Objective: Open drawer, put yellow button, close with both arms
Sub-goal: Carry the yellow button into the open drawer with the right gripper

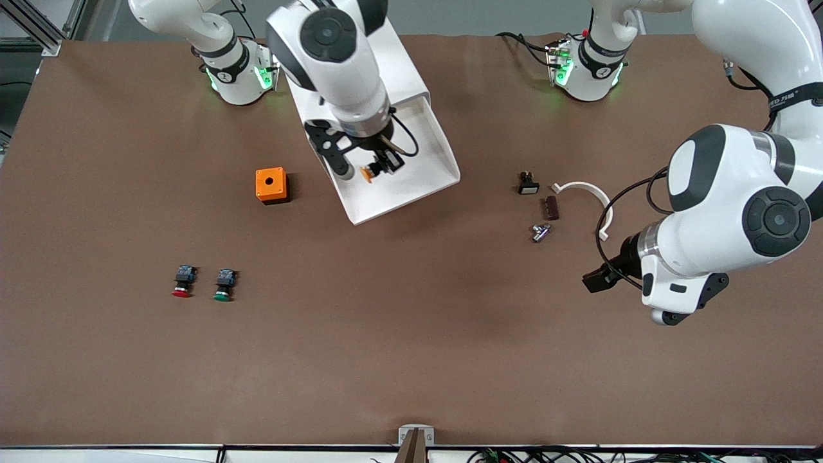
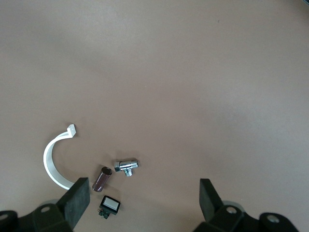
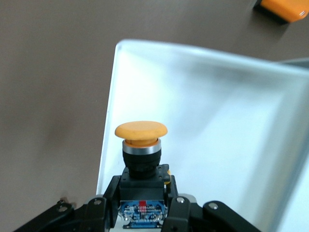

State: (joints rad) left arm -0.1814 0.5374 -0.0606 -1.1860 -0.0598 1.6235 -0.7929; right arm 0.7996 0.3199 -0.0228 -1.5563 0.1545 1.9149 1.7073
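**Yellow button held over the open drawer tray**

Front view: the right pincer (image 1: 384, 164) hangs over the white tray of the pulled-out drawer (image 1: 418, 173), clenched on the yellow button (image 1: 368, 173). The button's long axis lies roughly level, its yellow cap pointing toward the right arm's end of the tabletop (image 1: 411, 360) and its dark body running back between the fingers. An orange box (image 1: 271, 185) stands on the tabletop beside the drawer, toward the right arm's end. Nearer the camera lie a red-capped button (image 1: 183, 281) and a green-capped button (image 1: 224, 285), side by side. The left pincer (image 1: 601, 278) waits toward the left arm's end, above bare tabletop near a white curved clip (image 1: 588, 193), a dark cylinder (image 1: 551, 208), a chrome fitting (image 1: 540, 232) and a small black switch (image 1: 528, 184).

Left wrist view: the left pincer (image 2: 145, 200) is released, its black fingers (image 2: 76, 200) spread wide with nothing between them. The clip (image 2: 52, 164), cylinder (image 2: 102, 179), fitting (image 2: 127, 166) and switch (image 2: 109, 206) lie on the tabletop close to one finger.

Right wrist view: the button (image 3: 141, 150) stands straight out from the right pincer (image 3: 142, 203), cap away from the fingers, body gripped at its blue-labelled base. It sits over the drawer tray (image 3: 231, 121), just inside the tray's rim.
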